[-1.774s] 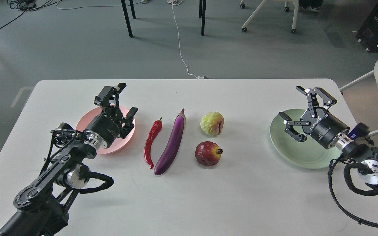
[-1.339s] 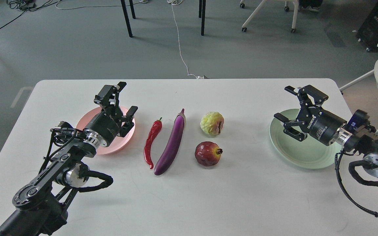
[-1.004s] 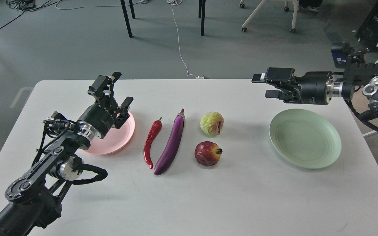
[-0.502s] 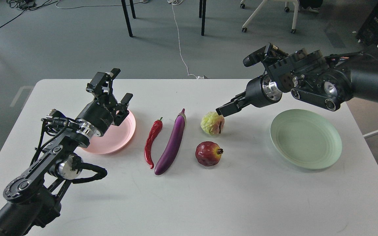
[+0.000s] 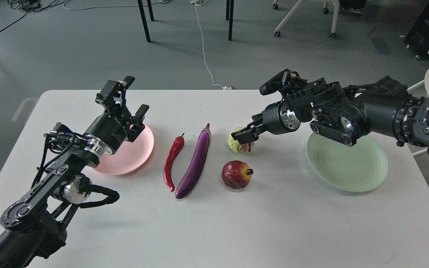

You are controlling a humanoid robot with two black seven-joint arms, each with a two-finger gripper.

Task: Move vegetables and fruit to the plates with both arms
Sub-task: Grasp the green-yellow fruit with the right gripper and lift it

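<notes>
The purple eggplant (image 5: pixel 196 163) and the red chili pepper (image 5: pixel 171 162) lie side by side mid-table. The dark-red pomegranate (image 5: pixel 236 174) sits right of them, with the yellow-green fruit (image 5: pixel 237 146) behind it. My left gripper (image 5: pixel 137 93) is open and empty, raised over the far edge of the pink plate (image 5: pixel 125 162). My right gripper (image 5: pixel 243 135) reaches in from the right and sits on top of the yellow-green fruit, hiding its upper part. Its dark fingers cannot be told apart. The green plate (image 5: pixel 348 171) lies empty under my right arm.
The white table (image 5: pixel 214 230) has a wide bare front half. Beyond its far edge are grey floor, table legs, a white cable (image 5: pixel 204 56) and a chair (image 5: pixel 304 15). White equipment stands at the far right.
</notes>
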